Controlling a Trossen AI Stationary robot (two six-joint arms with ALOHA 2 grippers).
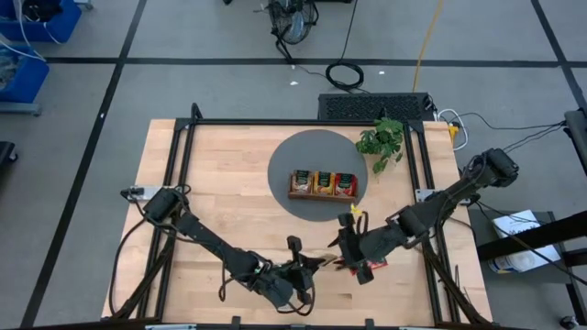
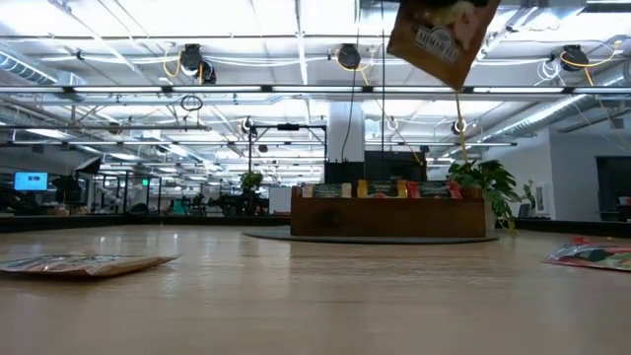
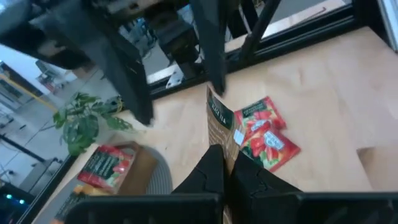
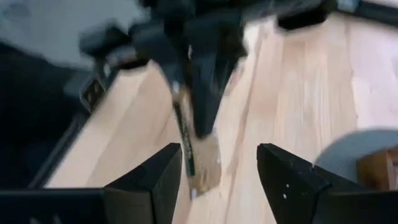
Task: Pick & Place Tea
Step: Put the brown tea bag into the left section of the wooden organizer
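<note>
My left gripper (image 3: pixel 225 158) is shut on a beige tea packet (image 3: pixel 217 121) with a dark label, held above the table near its front edge. In the low view the packet (image 2: pixel 439 35) shows high up and tilted. My right gripper (image 4: pixel 217 180) stands open just in front of it, its fingers on either side and apart from the packet (image 4: pixel 196 158). In the high view both grippers, left (image 1: pixel 316 264) and right (image 1: pixel 350 246), meet in front of the wooden tray (image 1: pixel 323 184). Two red packets (image 3: pixel 264 134) lie flat on the table, and another packet (image 2: pixel 89 263) lies at the left. My left gripper pinches the beige packet by one end (image 3: pixel 219 144) between its two fingers. The fingers come nearly level from the table's left. The packet sticks out past the fingertips, seen edge-on, and is lifted clear of the table.
The tray, filled with packets, stands on a round grey mat (image 1: pixel 284 174) at the table's far middle. A green plant (image 1: pixel 381 139) stands to the right of the tray. A black frame (image 1: pixel 183 137) runs along the table's edges.
</note>
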